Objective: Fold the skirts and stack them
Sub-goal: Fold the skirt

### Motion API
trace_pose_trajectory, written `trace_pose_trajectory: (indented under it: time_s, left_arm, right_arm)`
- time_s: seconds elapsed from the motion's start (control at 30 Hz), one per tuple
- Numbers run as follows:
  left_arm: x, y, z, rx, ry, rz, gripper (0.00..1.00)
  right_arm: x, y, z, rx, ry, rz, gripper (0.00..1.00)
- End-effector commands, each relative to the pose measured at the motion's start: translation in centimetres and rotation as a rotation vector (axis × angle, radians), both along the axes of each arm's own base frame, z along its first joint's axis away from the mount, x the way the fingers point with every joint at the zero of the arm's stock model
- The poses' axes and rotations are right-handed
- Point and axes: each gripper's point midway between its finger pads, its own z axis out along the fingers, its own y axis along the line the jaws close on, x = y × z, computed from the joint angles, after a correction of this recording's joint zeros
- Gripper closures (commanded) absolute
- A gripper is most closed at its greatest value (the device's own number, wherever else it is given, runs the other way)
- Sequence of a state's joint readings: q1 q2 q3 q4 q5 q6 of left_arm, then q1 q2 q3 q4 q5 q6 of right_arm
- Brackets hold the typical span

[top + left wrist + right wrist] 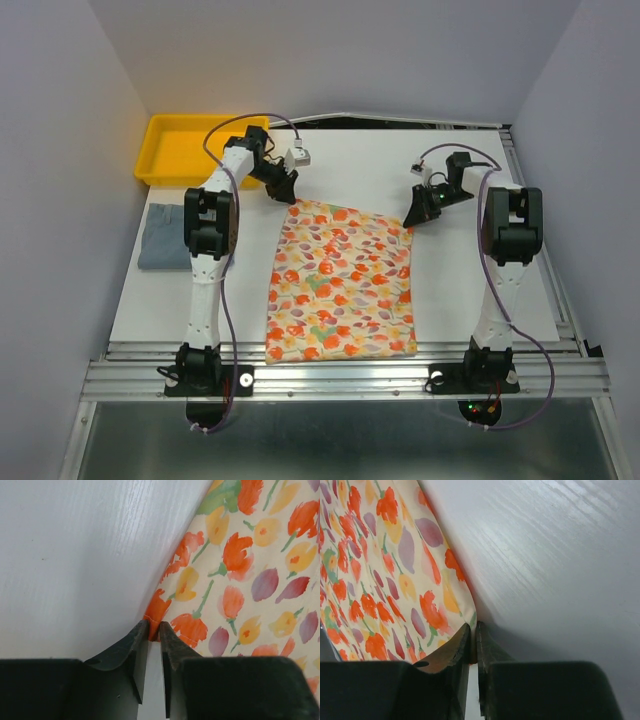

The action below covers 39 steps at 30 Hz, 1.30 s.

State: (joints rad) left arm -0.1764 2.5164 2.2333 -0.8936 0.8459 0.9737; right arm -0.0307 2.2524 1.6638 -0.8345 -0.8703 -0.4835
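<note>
The cream floral skirt (342, 280) lies spread flat in the middle of the white table. My left gripper (287, 190) sits at its far left corner, jaws pinched on the orange hem corner (155, 611). My right gripper (414, 214) sits at the far right corner, jaws closed tight on the cloth edge (473, 622). The floral print fills the right of the left wrist view (250, 565) and the left of the right wrist view (385, 565). A folded blue-grey skirt (163, 236) rests at the table's left edge, beside the left arm.
A yellow tray (190, 150) stands at the far left corner of the table (480, 290). Cables loop over both arms. Grey walls close in on both sides, and a metal rail runs along the near edge.
</note>
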Motion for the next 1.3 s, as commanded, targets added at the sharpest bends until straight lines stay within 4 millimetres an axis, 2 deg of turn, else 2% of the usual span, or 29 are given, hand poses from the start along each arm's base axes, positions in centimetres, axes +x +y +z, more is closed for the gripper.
trace_pose_trajectory:
  time_s: [0.0,0.07,0.13,0.27,0.3,0.37,0.43,0.53,0.57,0.6,0.7,0.77,0.87,0.9,0.93,0.97,1.0,1.03,1.07,1.1,1.13,1.17,1.23,1.27]
  left_arm:
    - [0.1,-0.3,1.1,0.049,-0.06,-0.051,0.85]
    - [0.4,-0.3,1.4,0.059,-0.083,-0.051,0.94]
    - [1.5,-0.1,2.0,0.073,-0.12,-0.022,1.0]
    - [4.4,0.0,4.3,0.085,-0.233,0.052,1.0]
    - [5.8,0.0,5.6,0.08,-0.298,0.079,1.0]
    - [7.3,-0.2,7.6,0.063,-0.354,0.123,1.0]
    - [9.2,-0.2,10.2,0.048,-0.449,0.16,1.0]
    - [10.9,0.0,13.9,0.033,-0.568,0.203,1.0]
    - [11.1,0.1,14.7,0.03,-0.595,0.208,1.0]
    - [11.4,0.3,16.2,0.032,-0.641,0.215,1.0]
    - [11.3,0.6,18.3,0.04,-0.705,0.212,1.0]
    - [10.7,0.7,19.1,0.033,-0.717,0.2,1.0]
    - [8.1,0.3,19.7,0.035,-0.711,0.138,1.0]
    - [6.6,0.5,19.7,0.041,-0.695,0.123,1.0]
    - [5.6,0.5,19.8,0.036,-0.69,0.105,1.0]
    - [4.8,0.5,19.7,0.041,-0.695,0.085,1.0]
    - [3.1,0.8,19.5,0.043,-0.682,0.075,1.0]
    - [2.2,0.9,19.3,0.045,-0.679,0.067,1.0]
    - [1.5,1.1,19.1,0.053,-0.686,0.053,1.0]
    - [-0.3,1.2,18.3,0.061,-0.667,0.039,1.0]
    - [-1.2,1.3,17.8,0.066,-0.658,0.029,1.0]
    - [-2.0,1.4,17.3,0.072,-0.65,0.018,1.0]
    - [-4.4,1.6,15.5,0.091,-0.616,-0.007,1.0]
    - [-5.1,1.7,14.9,0.098,-0.607,-0.016,1.0]
  right_arm:
    - [1.8,-0.8,-0.2,-0.058,-0.063,0.018,0.87]
    - [2.2,-0.9,0.0,-0.065,-0.073,0.017,0.95]
    - [2.9,-1.1,0.3,-0.079,-0.095,0.013,0.99]
    - [4.8,-1.6,1.4,-0.117,-0.158,-0.007,0.99]
    - [5.4,-1.7,1.8,-0.125,-0.186,-0.012,0.99]
    - [7.0,-2.1,3.0,-0.146,-0.24,-0.029,0.99]
    - [8.7,-2.5,4.5,-0.172,-0.307,-0.051,0.99]
    - [11.8,-3.1,8.5,-0.205,-0.455,-0.076,0.99]
    - [11.9,-3.2,8.8,-0.21,-0.467,-0.074,0.99]
    - [12.7,-3.3,10.4,-0.215,-0.52,-0.074,0.99]
    - [13.1,-3.4,12.9,-0.228,-0.61,-0.052,0.99]
    - [12.5,-3.1,13.6,-0.215,-0.634,-0.034,0.99]
    - [10.8,-2.9,14.4,-0.21,-0.684,-0.004,0.99]
    - [10.0,-2.8,15.6,-0.206,-0.71,0.001,0.99]
    - [9.1,-2.7,14.5,-0.208,-0.701,0.019,0.99]
    - [8.5,-2.6,14.6,-0.203,-0.704,0.027,0.99]
    - [7.9,-2.6,15.7,-0.208,-0.739,0.031,0.99]
    - [6.9,-2.6,14.8,-0.212,-0.731,0.051,0.99]
    - [6.4,-2.6,14.9,-0.212,-0.739,0.058,0.99]
    - [5.8,-2.5,15.0,-0.212,-0.748,0.063,0.99]
    - [5.5,-2.6,15.2,-0.22,-0.78,0.074,0.99]
    - [4.2,-2.5,14.8,-0.221,-0.777,0.083,0.99]
    - [3.2,-2.6,14.7,-0.235,-0.806,0.104,0.99]
    - [2.1,-2.6,13.1,-0.239,-0.773,0.117,0.99]
